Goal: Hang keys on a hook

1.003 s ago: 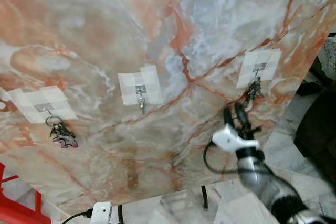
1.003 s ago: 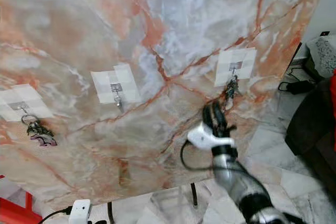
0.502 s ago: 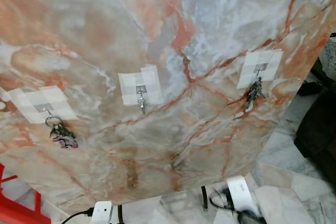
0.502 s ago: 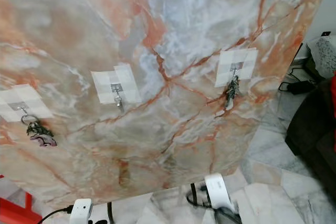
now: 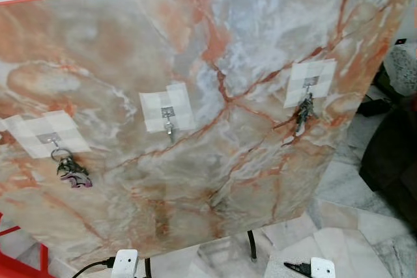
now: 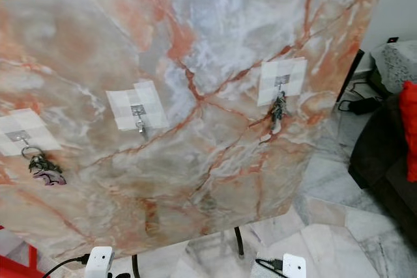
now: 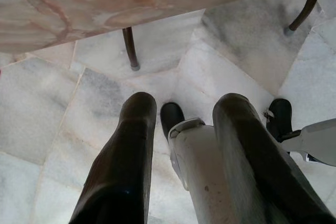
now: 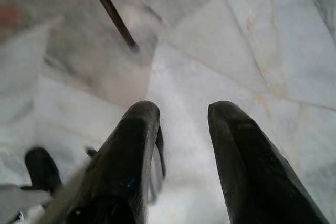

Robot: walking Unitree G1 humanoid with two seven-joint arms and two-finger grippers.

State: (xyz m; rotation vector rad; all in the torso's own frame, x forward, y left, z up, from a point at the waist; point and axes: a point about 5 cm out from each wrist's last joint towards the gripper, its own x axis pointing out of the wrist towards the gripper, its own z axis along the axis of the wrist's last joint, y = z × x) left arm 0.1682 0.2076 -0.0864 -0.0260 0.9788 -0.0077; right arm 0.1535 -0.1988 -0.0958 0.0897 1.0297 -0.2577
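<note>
A marble board (image 5: 195, 50) stands before me with three hooks on white tape patches. The left hook (image 5: 52, 140) carries a key ring with a purple tag (image 5: 73, 174). The middle hook (image 5: 169, 124) holds a small key. A dark bunch of keys (image 5: 303, 112) hangs from the right hook (image 5: 311, 83). My right gripper (image 5: 294, 266) is low at the picture's bottom edge, far below those keys. In the right wrist view the right gripper (image 8: 184, 114) is open over blurred floor tiles, holding nothing. My left gripper (image 7: 184, 106) hangs open above the floor.
The board rests on thin black legs (image 5: 251, 245) over pale marble floor tiles (image 6: 326, 226). My left gripper's white wrist camera (image 5: 125, 264) with a black cable shows at the bottom left, beside a red frame (image 5: 13, 268). A dark sofa (image 6: 384, 161) with a red cushion (image 6: 408, 128) stands at the right.
My right gripper dropped from just below the right hook to the bottom edge, leaving the dark keys hanging there. The camera shifted slightly to the right.
</note>
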